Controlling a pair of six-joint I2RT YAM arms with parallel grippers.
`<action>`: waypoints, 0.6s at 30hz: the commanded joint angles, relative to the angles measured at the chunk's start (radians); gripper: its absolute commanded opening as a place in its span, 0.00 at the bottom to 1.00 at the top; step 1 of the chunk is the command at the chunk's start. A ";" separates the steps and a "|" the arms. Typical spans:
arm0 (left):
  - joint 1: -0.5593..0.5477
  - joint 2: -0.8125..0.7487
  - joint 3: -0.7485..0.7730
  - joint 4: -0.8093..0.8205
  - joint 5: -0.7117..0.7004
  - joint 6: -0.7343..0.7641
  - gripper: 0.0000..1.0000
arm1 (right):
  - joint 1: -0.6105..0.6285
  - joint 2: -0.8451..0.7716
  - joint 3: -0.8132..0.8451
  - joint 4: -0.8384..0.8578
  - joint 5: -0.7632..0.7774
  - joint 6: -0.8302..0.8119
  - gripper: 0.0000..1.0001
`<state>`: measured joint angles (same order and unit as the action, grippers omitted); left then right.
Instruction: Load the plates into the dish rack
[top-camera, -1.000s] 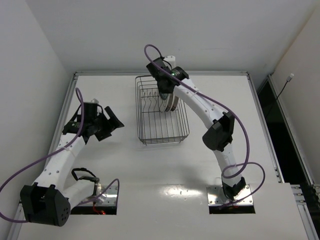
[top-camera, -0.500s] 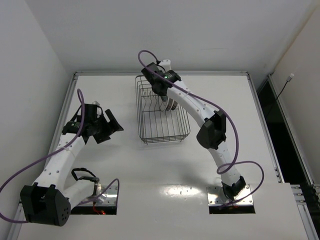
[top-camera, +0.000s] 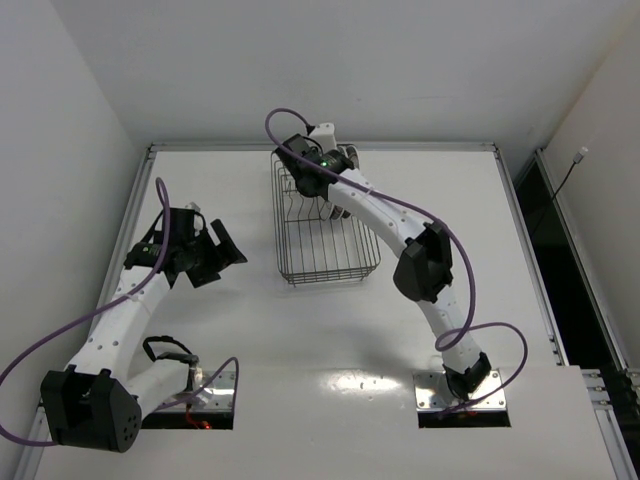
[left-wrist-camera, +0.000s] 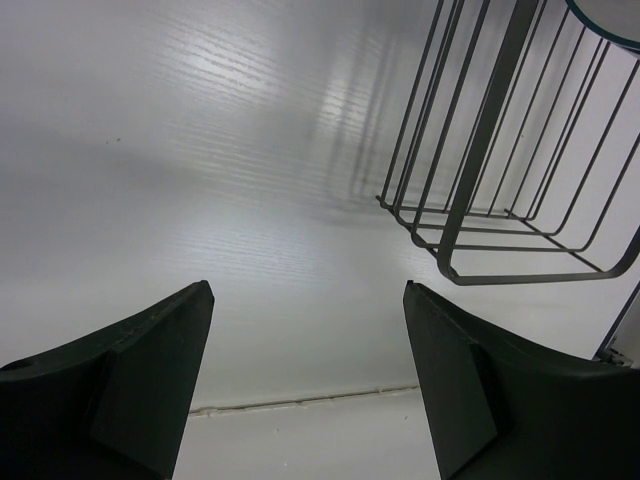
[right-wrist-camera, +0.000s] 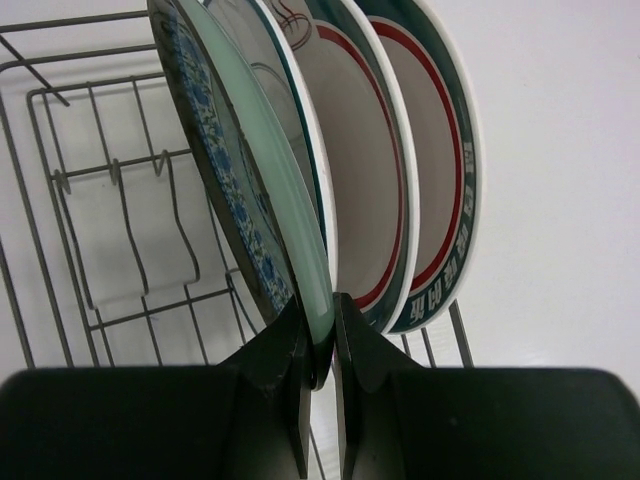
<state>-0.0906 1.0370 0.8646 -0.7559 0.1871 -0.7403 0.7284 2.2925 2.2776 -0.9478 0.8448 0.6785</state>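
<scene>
The right arm has swung its wrist to the left over the far end of the black wire dish rack (top-camera: 322, 255). The right gripper (right-wrist-camera: 320, 335) stays pinched on the rim of the small teal patterned plate (right-wrist-camera: 245, 190). Just right of the jaws, three plates stand on edge: the pale grey ringed plate (right-wrist-camera: 283, 95) and two white plates with green-and-red bands (right-wrist-camera: 440, 170). The last plate is still being moved left and lowered, not yet ready for release. The right wrist camera alone shows that grip. The overhead view hides it but shows the left gripper (left-wrist-camera: 307, 290) wide and empty, the rack ahead of its jaws and to their right.
</scene>
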 joint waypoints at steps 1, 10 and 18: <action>0.009 -0.003 0.004 -0.002 0.009 0.018 0.74 | 0.025 -0.016 0.034 0.064 0.023 -0.017 0.00; 0.009 -0.003 0.004 -0.013 0.009 0.027 0.74 | 0.043 0.007 0.060 0.107 0.077 -0.056 0.00; 0.009 0.006 0.013 -0.022 0.000 0.036 0.74 | 0.063 -0.025 0.003 0.167 0.138 -0.102 0.00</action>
<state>-0.0906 1.0462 0.8646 -0.7761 0.1867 -0.7177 0.7731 2.3089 2.2852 -0.8700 0.9100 0.6106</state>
